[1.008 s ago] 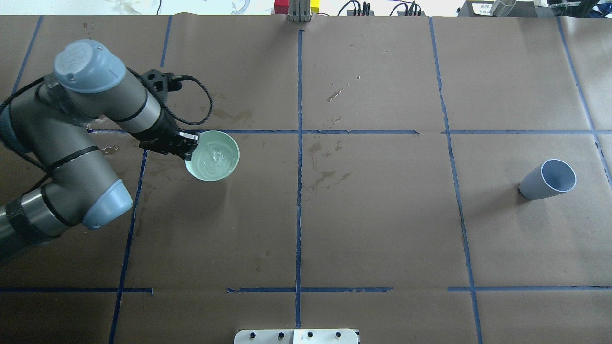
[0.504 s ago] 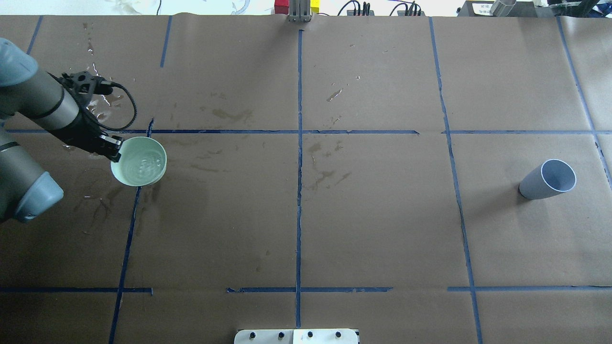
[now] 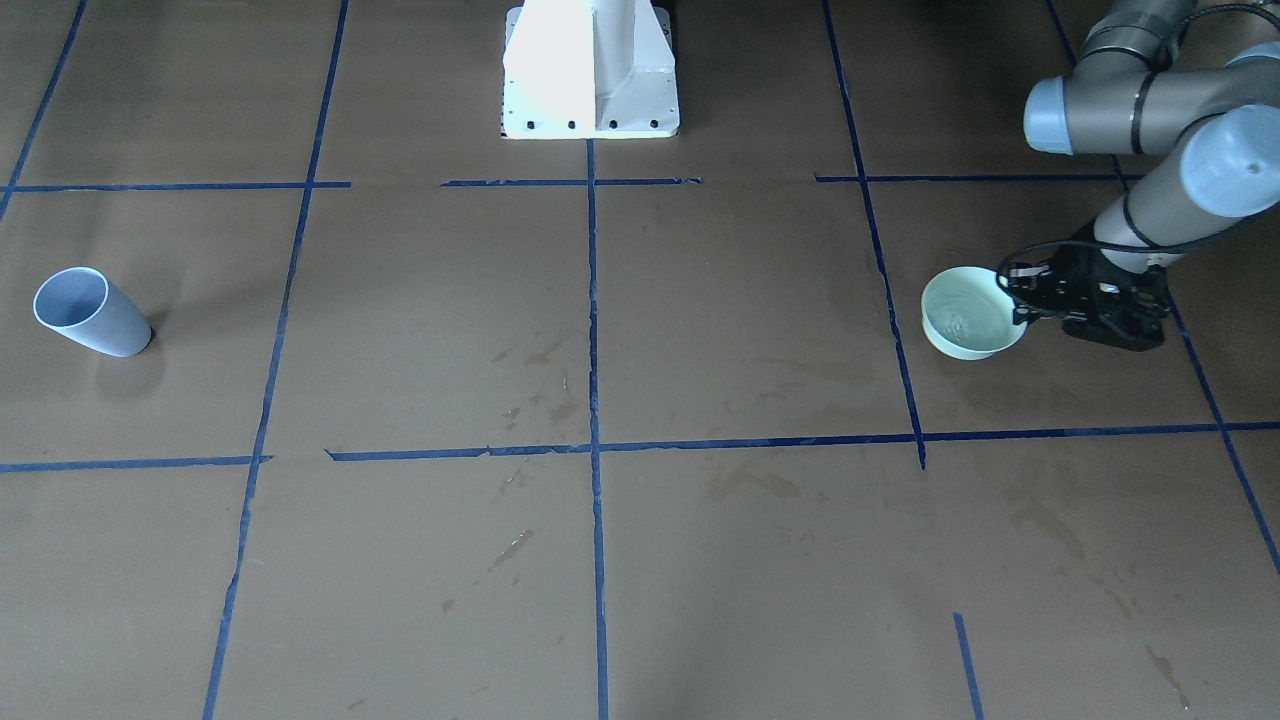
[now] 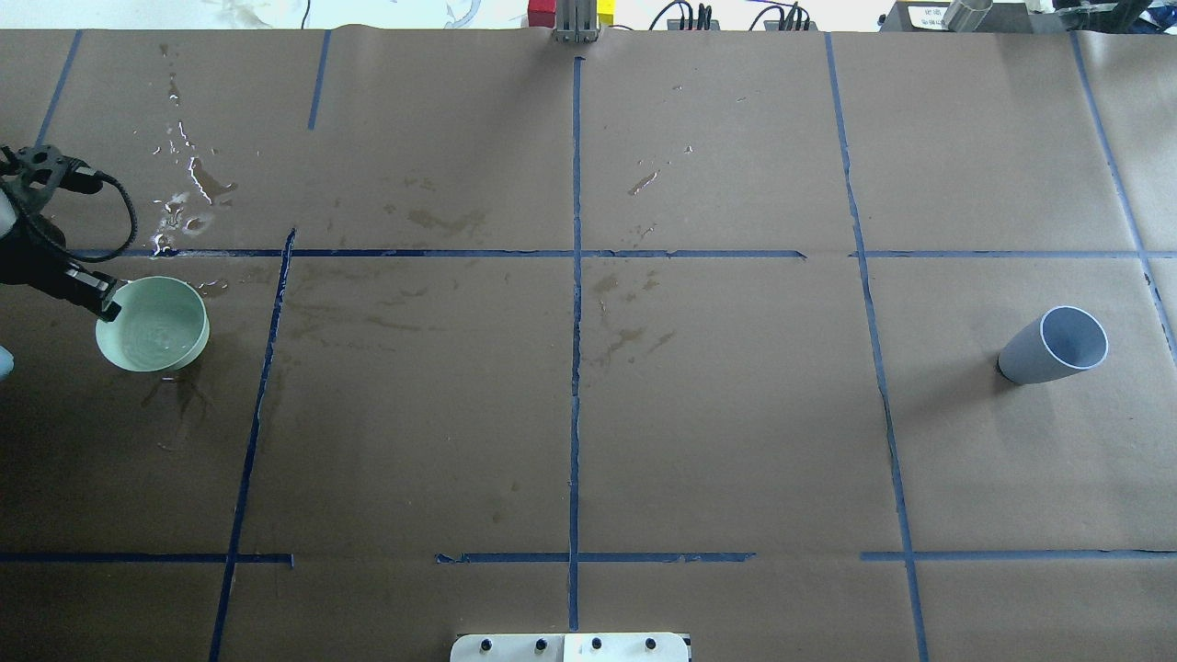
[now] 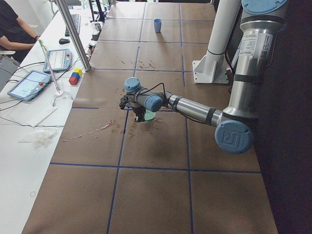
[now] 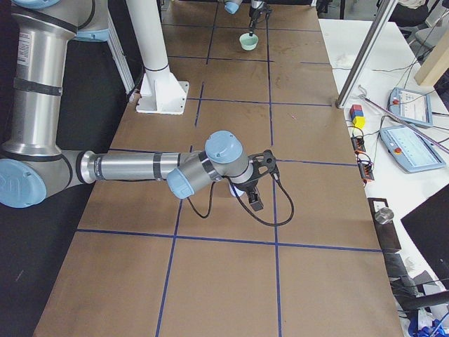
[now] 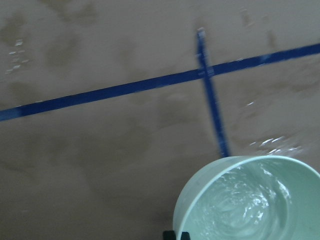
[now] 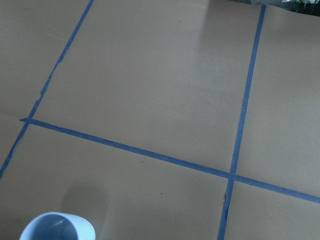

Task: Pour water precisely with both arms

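My left gripper (image 4: 104,304) is shut on the rim of a pale green bowl (image 4: 153,324) with rippling water in it, over the left part of the table. The front-facing view shows the same grip (image 3: 1022,303) on the bowl (image 3: 970,316). The bowl fills the lower right of the left wrist view (image 7: 250,200). A grey-blue cup (image 4: 1053,345) stands alone at the far right, also in the front-facing view (image 3: 90,312) and the right wrist view (image 8: 57,227). My right gripper (image 6: 255,202) shows only in the exterior right view; I cannot tell its state.
Wet patches and droplets (image 4: 188,198) lie on the brown paper beyond the bowl. Blue tape lines (image 4: 576,276) divide the table. The white pedestal (image 3: 590,70) stands at the robot's edge. Tablets and coloured blocks (image 5: 74,77) lie on the white side table, with an operator (image 5: 12,24) beside it.
My left arm has carried the bowl steadily toward the table's left edge, mostly leaving the overhead view. Wet spill patches it covered now show. The cup has not moved.
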### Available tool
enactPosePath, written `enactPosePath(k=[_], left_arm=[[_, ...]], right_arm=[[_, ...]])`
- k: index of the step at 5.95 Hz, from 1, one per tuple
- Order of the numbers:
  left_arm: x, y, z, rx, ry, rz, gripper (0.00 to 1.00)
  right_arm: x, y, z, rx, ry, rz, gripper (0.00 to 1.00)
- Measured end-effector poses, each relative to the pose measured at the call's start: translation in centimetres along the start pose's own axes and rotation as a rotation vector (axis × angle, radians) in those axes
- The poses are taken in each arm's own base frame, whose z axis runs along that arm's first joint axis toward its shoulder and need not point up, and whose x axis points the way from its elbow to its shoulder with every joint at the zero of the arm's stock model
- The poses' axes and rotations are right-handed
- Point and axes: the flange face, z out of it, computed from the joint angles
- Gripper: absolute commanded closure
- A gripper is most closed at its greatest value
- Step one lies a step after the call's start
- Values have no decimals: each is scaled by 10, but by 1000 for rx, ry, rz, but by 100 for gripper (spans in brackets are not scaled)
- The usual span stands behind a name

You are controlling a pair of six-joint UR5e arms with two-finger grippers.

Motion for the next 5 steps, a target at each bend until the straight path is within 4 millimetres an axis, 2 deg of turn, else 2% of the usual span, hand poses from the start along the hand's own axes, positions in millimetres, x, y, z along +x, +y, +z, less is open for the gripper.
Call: enactPosePath(k=[2, 3, 4, 5], left_arm=[[-37, 8, 16, -41, -2, 5, 97], [-48, 13, 21, -54, -6, 6, 91], [-56, 18, 24, -62, -9, 1, 28], [-61, 20, 27, -68, -11, -5, 0]], right_arm=[[-1, -1, 0, 2, 0, -2, 0], [-1, -2, -1, 3, 0, -3, 0], [-2, -3, -1, 4, -1, -4, 0], [-2, -4, -1, 5, -1, -5, 0]])
